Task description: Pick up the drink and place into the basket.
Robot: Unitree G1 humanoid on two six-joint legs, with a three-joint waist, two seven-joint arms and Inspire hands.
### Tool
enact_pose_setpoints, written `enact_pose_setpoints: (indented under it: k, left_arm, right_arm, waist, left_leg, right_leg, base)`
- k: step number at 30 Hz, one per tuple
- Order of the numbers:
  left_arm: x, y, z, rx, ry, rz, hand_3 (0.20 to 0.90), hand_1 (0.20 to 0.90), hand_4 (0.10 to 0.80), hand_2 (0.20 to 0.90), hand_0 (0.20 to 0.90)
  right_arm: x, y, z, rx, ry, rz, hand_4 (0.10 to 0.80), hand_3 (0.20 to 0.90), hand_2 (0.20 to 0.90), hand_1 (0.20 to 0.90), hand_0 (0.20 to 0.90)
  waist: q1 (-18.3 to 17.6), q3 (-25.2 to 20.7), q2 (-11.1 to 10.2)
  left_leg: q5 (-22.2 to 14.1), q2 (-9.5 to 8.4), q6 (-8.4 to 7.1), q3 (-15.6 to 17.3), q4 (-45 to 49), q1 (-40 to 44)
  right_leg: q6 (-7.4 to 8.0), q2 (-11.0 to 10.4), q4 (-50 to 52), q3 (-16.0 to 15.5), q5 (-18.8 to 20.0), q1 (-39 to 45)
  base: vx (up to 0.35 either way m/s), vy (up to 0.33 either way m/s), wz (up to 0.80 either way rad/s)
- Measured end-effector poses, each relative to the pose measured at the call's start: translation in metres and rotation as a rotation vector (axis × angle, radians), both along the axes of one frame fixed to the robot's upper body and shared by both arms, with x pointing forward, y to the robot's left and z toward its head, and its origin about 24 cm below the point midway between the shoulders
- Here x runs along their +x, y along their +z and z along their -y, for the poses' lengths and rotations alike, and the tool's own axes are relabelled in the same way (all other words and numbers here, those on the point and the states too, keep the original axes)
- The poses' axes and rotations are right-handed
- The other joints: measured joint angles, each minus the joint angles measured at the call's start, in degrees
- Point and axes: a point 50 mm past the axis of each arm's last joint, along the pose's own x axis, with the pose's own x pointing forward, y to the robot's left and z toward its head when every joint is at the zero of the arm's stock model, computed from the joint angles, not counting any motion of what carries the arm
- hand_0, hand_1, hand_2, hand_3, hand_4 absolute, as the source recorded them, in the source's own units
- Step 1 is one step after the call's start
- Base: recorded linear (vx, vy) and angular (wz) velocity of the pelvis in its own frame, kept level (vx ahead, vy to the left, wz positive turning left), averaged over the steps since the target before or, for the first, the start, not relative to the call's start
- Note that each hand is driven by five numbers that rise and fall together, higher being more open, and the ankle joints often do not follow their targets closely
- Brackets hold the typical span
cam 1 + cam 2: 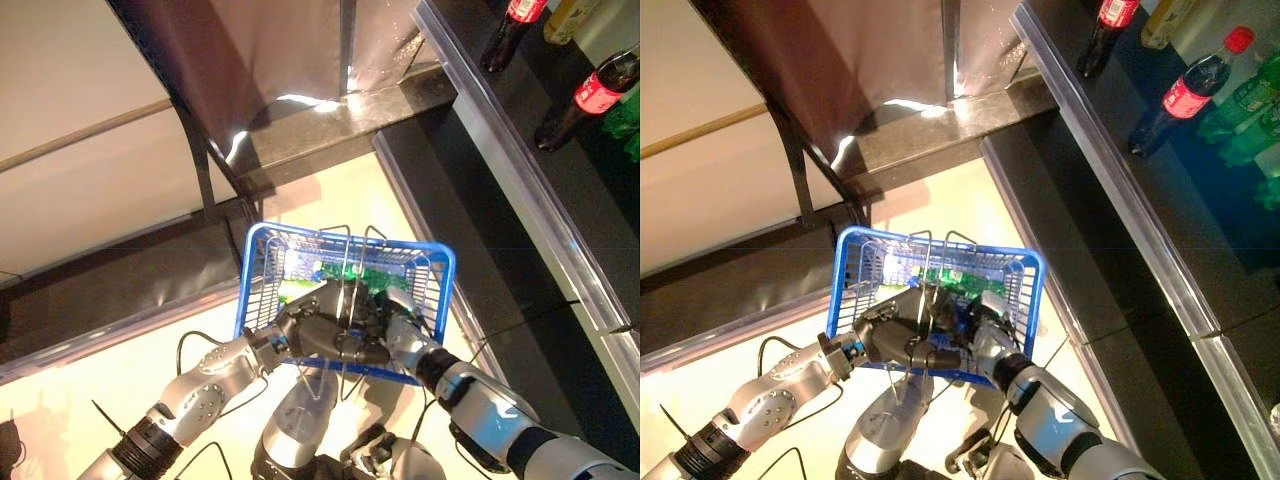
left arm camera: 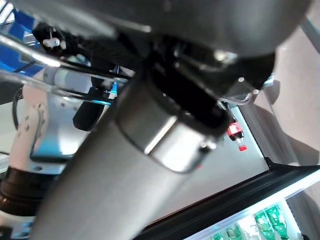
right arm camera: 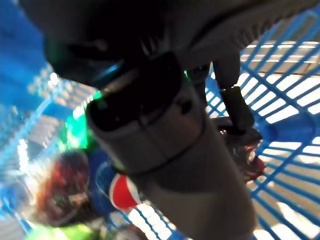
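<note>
I carry a blue wire basket [image 1: 443, 262] in front of me. My left hand [image 1: 305, 335] is curled round its wire handles [image 1: 345, 300] at the near side. My right hand [image 1: 395, 335] reaches over the near rim into the basket, close beside the left hand; its fingers are opening wide. In the right wrist view a blue drink with a red and white mark [image 3: 114, 192] lies on the basket's floor among green packs [image 3: 80, 130]. Green bottles [image 1: 375, 275] show inside the basket from above.
A dark shelf unit with a metal edge [image 1: 520, 190] runs along the right. Cola bottles [image 1: 598, 92] and green bottles [image 1: 1240, 110] stand on it. A dark counter and post [image 1: 205, 170] stand ahead on the left, over a cream floor.
</note>
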Motion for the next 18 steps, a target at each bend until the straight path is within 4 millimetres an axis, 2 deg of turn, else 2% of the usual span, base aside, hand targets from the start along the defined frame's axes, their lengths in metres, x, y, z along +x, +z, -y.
enact_pose_setpoints:
  k: [8,14,18]
  left_arm:
    - [0.005,0.006,-0.027,-0.064,0.148,0.025,0.2,0.3,0.1,0.3,0.3]
    - [-0.006,-0.003,-0.045,-0.163,0.273,-0.008,0.2,0.3,0.1,0.3,0.3]
    - [-0.012,-0.009,-0.055,-0.194,0.343,-0.024,0.2,0.3,0.1,0.3,0.3]
  right_arm:
    - [-0.014,0.037,0.0,0.135,0.052,0.225,0.8,0.9,0.9,0.9,0.9]
    - [-0.043,0.056,0.007,0.286,0.088,0.318,0.8,0.9,0.9,0.9,0.9]
    - [-0.067,0.061,0.014,0.424,0.073,0.325,0.8,0.9,0.9,0.9,0.9]
  waist:
    - [-2.4,0.09,-0.39]
    - [-4.62,0.06,-1.58]
    - [-6.19,0.02,-3.51]
  left_leg:
    - [-0.02,1.29,-0.11,1.56,0.09,-0.57]
    - [-0.24,2.21,-0.01,2.83,0.7,-1.02]
    - [-0.33,3.22,0.04,3.38,0.67,-0.95]
  right_leg:
    - [-0.14,0.79,-0.8,0.16,1.23,-0.88]
    - [-0.07,1.9,-2.21,0.68,2.59,-1.18]
    - [-0.34,2.97,-3.12,1.8,3.36,-1.28]
  base:
    - [-0.018,0.016,-0.12]
    - [0.018,-0.017,-0.12]
    - [0.015,-0.057,-0.11]
